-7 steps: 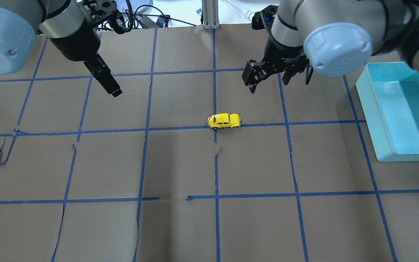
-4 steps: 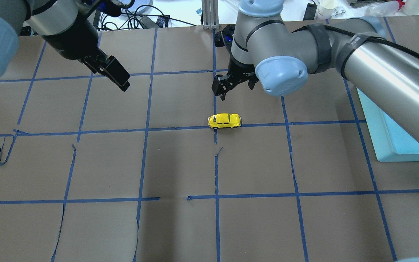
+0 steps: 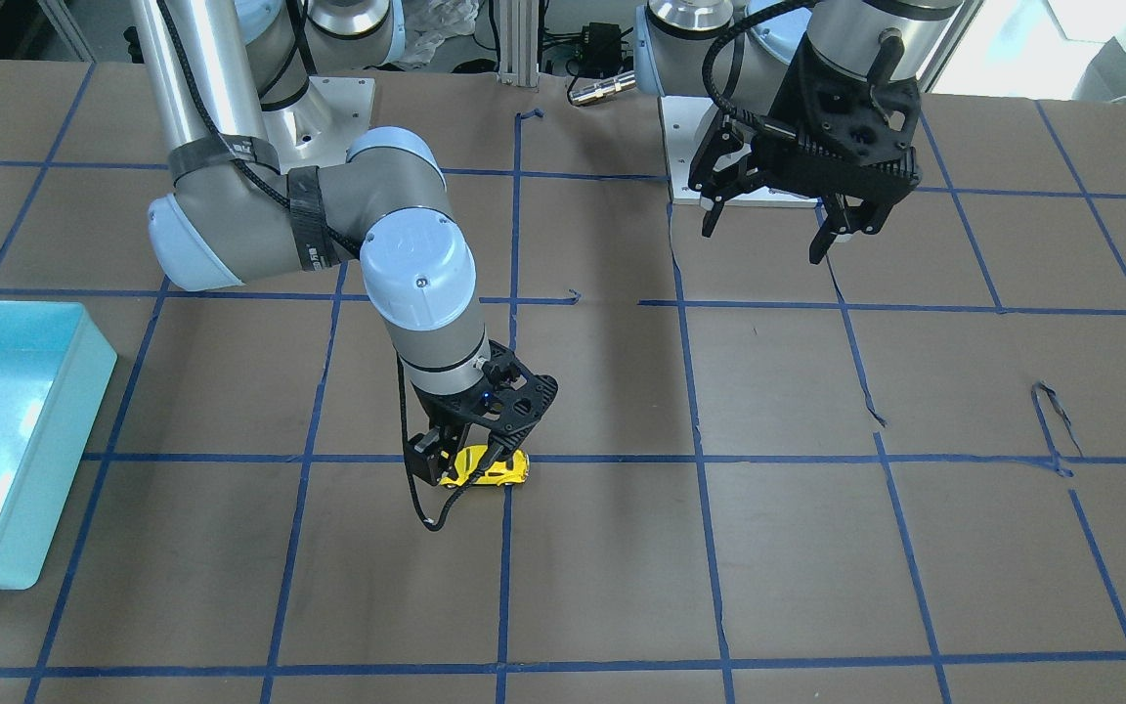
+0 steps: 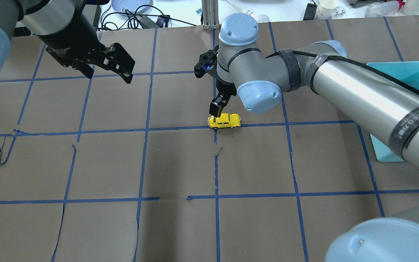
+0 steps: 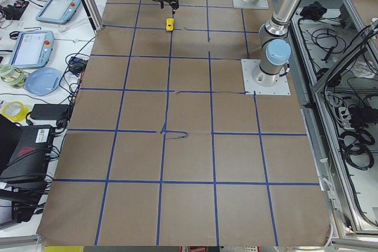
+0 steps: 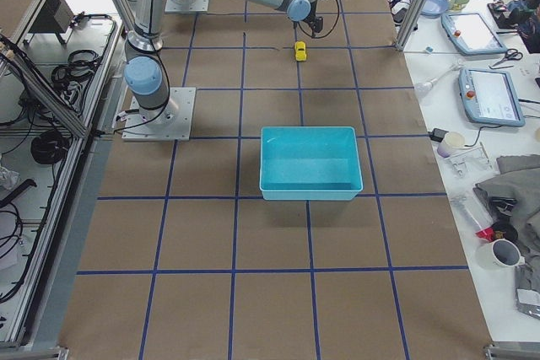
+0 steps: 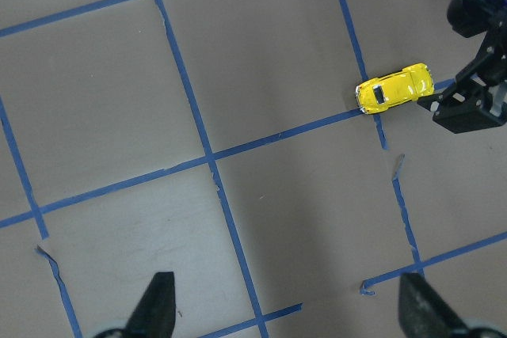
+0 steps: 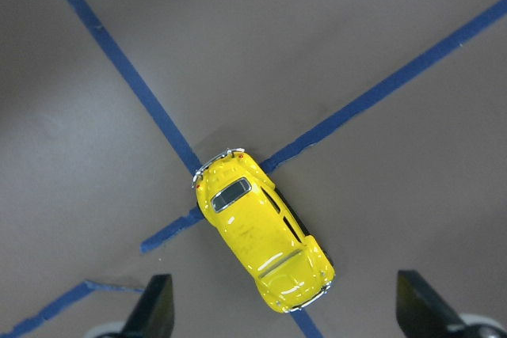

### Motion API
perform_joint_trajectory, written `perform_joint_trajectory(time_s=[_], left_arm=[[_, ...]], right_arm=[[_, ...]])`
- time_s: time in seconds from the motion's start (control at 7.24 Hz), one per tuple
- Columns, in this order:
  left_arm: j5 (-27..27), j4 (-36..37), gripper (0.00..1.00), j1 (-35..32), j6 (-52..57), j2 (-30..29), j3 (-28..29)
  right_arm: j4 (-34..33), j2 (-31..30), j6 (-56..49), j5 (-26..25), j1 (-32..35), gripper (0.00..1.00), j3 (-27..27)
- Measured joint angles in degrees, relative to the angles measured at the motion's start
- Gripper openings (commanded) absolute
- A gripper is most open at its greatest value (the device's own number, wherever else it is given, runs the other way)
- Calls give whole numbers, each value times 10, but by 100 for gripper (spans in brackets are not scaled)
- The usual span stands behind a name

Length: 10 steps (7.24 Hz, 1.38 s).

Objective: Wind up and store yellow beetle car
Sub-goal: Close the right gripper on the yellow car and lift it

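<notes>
Right gripper (image 3: 462,457) is hanging low with its fingers wide apart, and the yellow beetle car (image 4: 224,120) is sitting on the table below them, not grabbed yet. Winding it and putting it away are both waiting.

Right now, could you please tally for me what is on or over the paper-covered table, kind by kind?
Toy cars: 1, the yellow beetle car
Bins: 1, the teal bin
Grippers: 2, the left gripper and the right gripper, both open
Total: 4
</notes>
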Motion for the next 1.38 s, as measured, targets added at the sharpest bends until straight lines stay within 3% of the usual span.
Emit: perform_joint_trajectory(time_s=[0.41,0.55,0.69,0.83,0.97,1.11,1.38], left_arm=[[12,-2,100,-2,-63,5,-2],[22,-1,100,-5,-74,4,-2],[28,0,100,-7,-78,2,-3],[30,1,100,-8,-80,1,-3],[31,2,100,-8,-80,1,-4],[31,2,100,-8,-80,1,-4],[31,2,100,-8,-80,-1,-3]], right_arm=[[-43,36,-192,-24,18,99,18],[-49,44,-227,-25,20,89,20],[-54,51,-243,-25,20,70,22],[-57,56,-248,-25,21,37,23],[-57,57,-250,-25,22,22,24],[-56,57,-251,-24,22,15,24],[-55,56,-250,-24,22,12,24]])
